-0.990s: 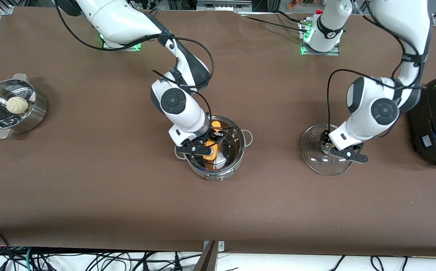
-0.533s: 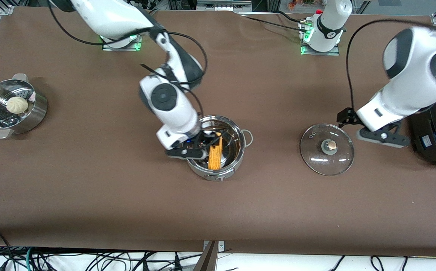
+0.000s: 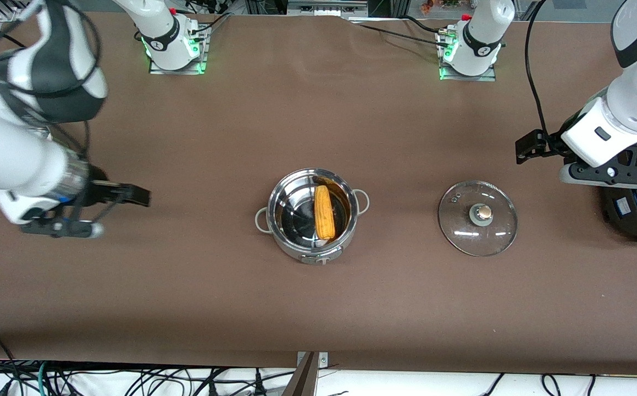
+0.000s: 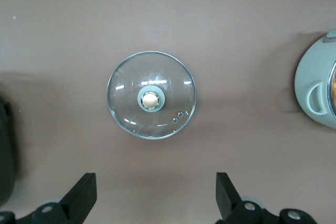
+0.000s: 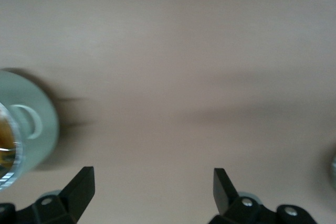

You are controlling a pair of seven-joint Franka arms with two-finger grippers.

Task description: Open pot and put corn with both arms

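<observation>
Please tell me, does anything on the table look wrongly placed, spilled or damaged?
Nothing stands out. The corn lies inside the open pot, and the glass lid rests flat on the table beside it, toward the left arm's end. Nothing looks spilled or broken.

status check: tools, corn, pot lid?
Left tool open, up over table beside the lid. Right tool open, over bare table. Corn in pot, lid flat on table. Nothing in the way.

pot (image 3: 311, 215): steel, open, mid-table | corn (image 3: 324, 212): inside | lid (image 3: 478, 218): flat beside
</observation>
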